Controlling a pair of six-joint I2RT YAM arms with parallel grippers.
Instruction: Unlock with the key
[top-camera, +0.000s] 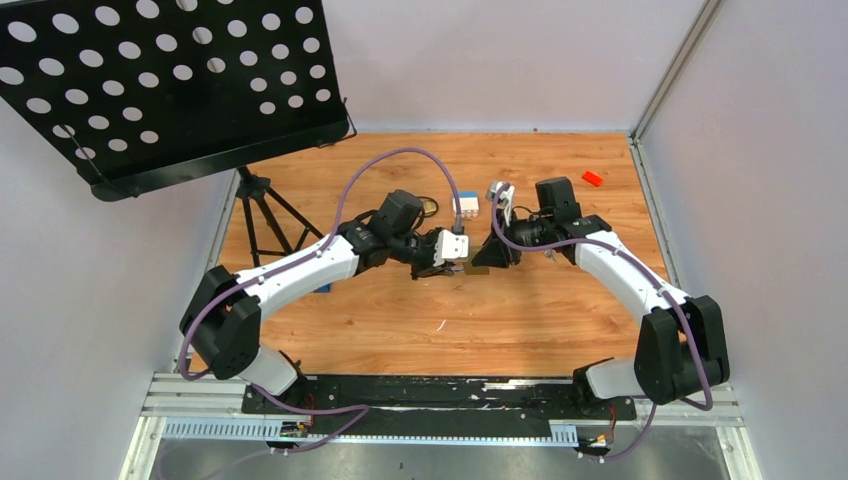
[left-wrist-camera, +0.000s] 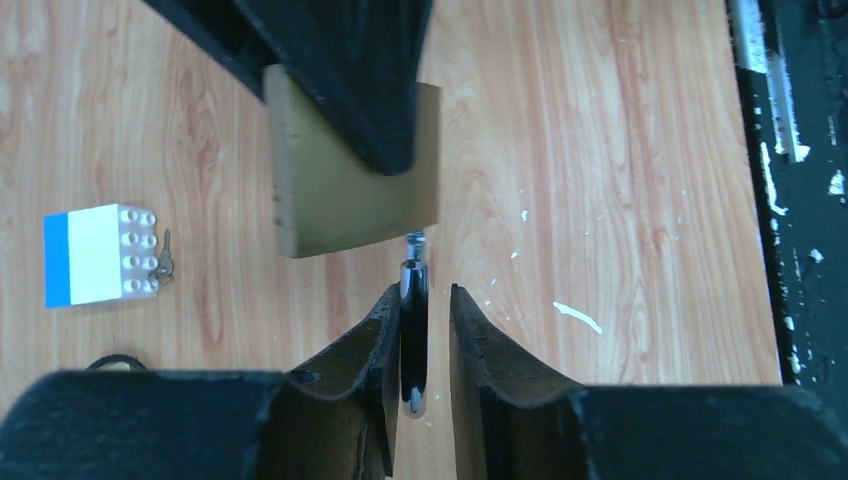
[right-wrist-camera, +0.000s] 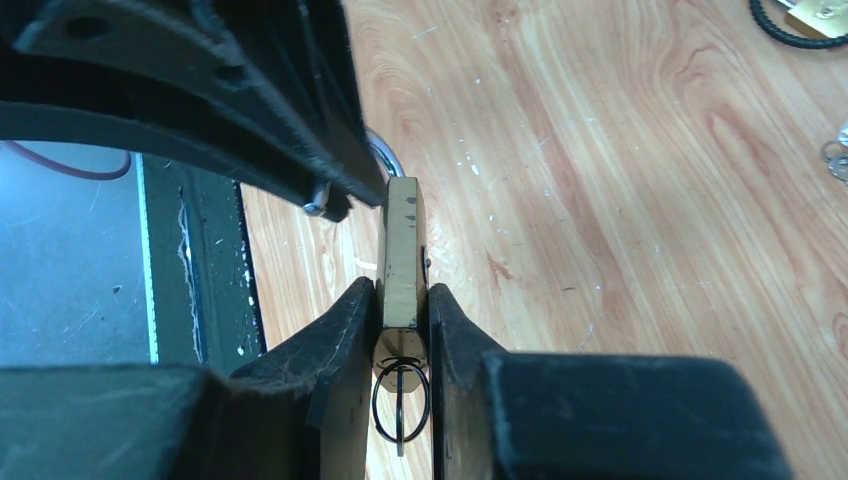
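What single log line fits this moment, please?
right gripper: shut on padlock | left gripper: part open around shackle | key: at padlock

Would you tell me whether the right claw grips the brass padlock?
Yes, the right claw is closed on the brass padlock, one finger on each flat face.

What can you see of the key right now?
The key shows edge-on: thin metal, with a ring, at the end of the brass padlock, seemingly inserted. The padlock's shackle sits inside the left gripper, against one finger, with a gap to the other. The right gripper clamps the padlock.
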